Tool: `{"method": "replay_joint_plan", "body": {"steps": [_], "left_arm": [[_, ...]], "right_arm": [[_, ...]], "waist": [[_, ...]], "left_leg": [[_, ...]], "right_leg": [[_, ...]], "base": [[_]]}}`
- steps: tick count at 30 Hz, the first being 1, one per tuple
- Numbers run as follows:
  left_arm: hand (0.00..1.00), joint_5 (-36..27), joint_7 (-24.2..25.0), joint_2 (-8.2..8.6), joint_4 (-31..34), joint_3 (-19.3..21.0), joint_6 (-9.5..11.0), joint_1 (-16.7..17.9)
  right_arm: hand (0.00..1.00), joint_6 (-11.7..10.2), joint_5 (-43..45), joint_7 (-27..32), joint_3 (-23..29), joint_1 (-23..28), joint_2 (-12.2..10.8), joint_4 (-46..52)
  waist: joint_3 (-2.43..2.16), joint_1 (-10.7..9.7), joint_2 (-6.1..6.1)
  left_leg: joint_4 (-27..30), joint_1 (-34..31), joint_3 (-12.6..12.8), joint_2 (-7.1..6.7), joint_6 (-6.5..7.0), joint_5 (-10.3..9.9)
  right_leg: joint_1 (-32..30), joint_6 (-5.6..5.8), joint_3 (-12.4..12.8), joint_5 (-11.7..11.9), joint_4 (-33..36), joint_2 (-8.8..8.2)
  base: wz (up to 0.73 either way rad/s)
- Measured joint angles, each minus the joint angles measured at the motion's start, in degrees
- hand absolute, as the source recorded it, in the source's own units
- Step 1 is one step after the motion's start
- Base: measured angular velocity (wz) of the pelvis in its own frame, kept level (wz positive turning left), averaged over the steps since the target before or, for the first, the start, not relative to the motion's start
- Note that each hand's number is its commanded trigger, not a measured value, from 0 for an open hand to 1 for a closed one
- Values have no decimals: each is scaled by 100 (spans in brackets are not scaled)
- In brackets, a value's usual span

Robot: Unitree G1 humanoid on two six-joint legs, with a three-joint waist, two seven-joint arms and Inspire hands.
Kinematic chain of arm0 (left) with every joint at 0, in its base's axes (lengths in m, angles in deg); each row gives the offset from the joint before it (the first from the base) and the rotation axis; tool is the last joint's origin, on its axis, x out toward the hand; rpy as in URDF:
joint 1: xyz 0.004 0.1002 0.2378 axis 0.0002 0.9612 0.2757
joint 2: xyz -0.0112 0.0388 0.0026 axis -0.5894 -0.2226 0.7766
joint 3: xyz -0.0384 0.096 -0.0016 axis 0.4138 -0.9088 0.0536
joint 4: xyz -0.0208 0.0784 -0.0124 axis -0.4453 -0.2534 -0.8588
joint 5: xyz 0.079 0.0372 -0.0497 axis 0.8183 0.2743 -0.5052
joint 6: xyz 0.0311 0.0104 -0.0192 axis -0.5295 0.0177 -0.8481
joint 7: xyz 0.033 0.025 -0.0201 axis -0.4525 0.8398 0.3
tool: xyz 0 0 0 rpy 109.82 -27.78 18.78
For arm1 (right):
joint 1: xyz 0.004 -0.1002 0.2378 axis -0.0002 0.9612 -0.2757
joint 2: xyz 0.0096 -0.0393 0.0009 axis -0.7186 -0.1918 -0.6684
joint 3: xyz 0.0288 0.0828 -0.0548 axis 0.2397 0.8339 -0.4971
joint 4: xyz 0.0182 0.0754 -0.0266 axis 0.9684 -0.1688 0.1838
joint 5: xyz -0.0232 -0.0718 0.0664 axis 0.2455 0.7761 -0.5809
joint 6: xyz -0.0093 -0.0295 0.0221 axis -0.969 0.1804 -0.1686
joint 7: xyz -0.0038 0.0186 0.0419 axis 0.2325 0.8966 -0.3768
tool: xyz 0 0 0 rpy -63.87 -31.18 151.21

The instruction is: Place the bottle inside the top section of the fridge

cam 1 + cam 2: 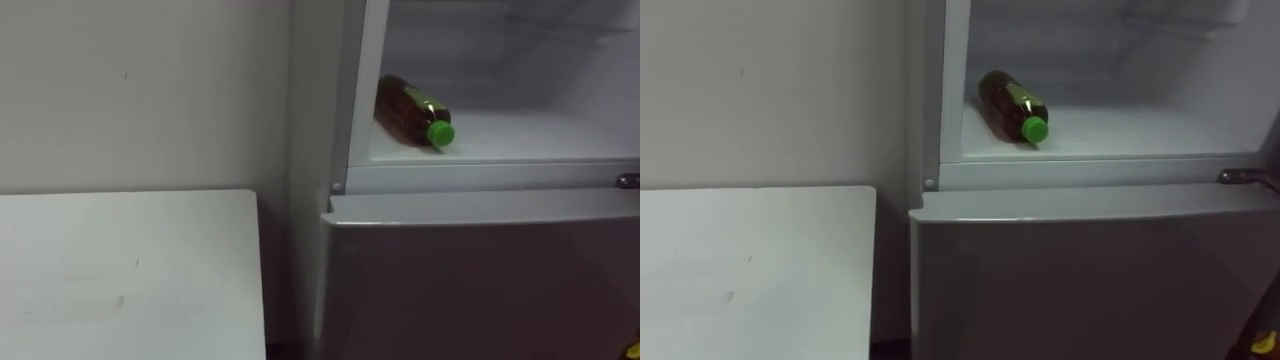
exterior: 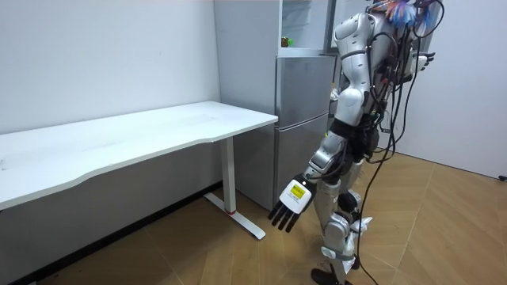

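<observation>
A brown bottle point(image 1: 410, 110) with a green cap point(image 1: 440, 133) lies on its side on the white floor of the open upper fridge compartment point(image 1: 540, 140). It sits at the compartment's left, with its cap pointing out toward the front edge, and no hand touches it. In the room view I stand close in front of the fridge point(image 2: 305, 119). There my left hand point(image 2: 290, 207) hangs low beside my leg with straight fingers and holds nothing.
The grey lower fridge door point(image 1: 480, 290) is closed below the compartment. A white table point(image 1: 120, 270) stands to the fridge's left against the pale wall, with a narrow gap between them. A small metal hinge point(image 1: 628, 181) shows at the compartment's lower right.
</observation>
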Motion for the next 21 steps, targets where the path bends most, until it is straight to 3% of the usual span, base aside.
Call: {"method": "replay_joint_plan", "body": {"steps": [5, 16, 21], "left_arm": [[0, 59, 20, 16, -9, 136, 2, -11], [0, 247, 251, 145, -242, 224, 14, -12], [0, 214, 219, 153, -385, 223, 46, -80]], "right_arm": [[0, 115, 46, 99, 6, -53, 0, 77], [0, 612, 384, 227, -236, -63, -40, 568], [0, 611, 383, 407, -525, -63, -63, 730]], "waist": [[-2, -11, -7], [0, 42, -7], [2, 38, -3]], "left_leg": [[6, -6, 12, -16, 4, 6], [11, 108, 5, -117, 32, 21], [62, 62, 2, -88, 29, 19]], "right_leg": [[-43, -6, 15, -13, 96, 9], [-192, 32, 110, -256, 516, -105], [-200, 34, 138, -256, 518, -92]], "base": [[-2], [-2], [-3]]}}
